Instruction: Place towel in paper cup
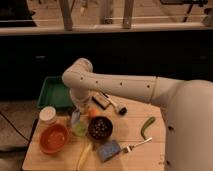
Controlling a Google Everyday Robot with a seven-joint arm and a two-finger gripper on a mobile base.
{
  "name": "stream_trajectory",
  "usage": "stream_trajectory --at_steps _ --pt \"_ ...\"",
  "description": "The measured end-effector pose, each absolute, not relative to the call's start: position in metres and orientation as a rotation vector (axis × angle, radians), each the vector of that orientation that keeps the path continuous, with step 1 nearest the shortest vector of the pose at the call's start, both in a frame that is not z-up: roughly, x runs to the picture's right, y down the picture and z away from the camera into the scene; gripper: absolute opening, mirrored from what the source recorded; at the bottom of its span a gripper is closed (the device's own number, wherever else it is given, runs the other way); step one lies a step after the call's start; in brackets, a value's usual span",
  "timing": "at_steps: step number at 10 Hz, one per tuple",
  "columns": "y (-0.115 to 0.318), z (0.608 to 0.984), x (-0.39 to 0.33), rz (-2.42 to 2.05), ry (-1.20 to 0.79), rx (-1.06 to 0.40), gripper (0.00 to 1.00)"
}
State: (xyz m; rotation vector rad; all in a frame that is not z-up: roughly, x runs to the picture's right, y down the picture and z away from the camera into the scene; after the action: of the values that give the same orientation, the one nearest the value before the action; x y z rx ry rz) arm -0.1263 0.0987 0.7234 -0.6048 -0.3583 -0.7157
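Note:
The towel (75, 119) is a small pale grey-blue cloth hanging limp right under my gripper (77, 111), between the white paper cup and the dark bowl. The paper cup (48, 115) stands upright at the table's left, just behind the orange bowl and about a hand's width left of the gripper. My white arm reaches in from the right, bends at the elbow and points down at the table. The arm hides the gripper's upper part.
An orange bowl (53, 138) sits front left and a dark speckled bowl (100, 128) in the middle. A blue pad (109, 149), a fork (135, 146) and a yellow banana (84, 156) lie in front. A green chili (146, 127) lies right. A green tray (54, 93) and a brush (112, 104) lie behind.

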Motion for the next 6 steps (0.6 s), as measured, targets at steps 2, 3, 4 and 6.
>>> stream_trajectory --at_steps 2,3,4,6 --pt "0.083 0.722 -0.143 -0.787 -0.381 -0.583 0.0" --pt "0.08 0.722 -0.151 -0.813 -0.392 -0.578 0.0" --pt "0.075 0.722 -0.162 -0.855 -0.405 -0.571 0.0" --pt "0.068 0.726 -0.178 -0.919 -0.426 -0.562 0.0"
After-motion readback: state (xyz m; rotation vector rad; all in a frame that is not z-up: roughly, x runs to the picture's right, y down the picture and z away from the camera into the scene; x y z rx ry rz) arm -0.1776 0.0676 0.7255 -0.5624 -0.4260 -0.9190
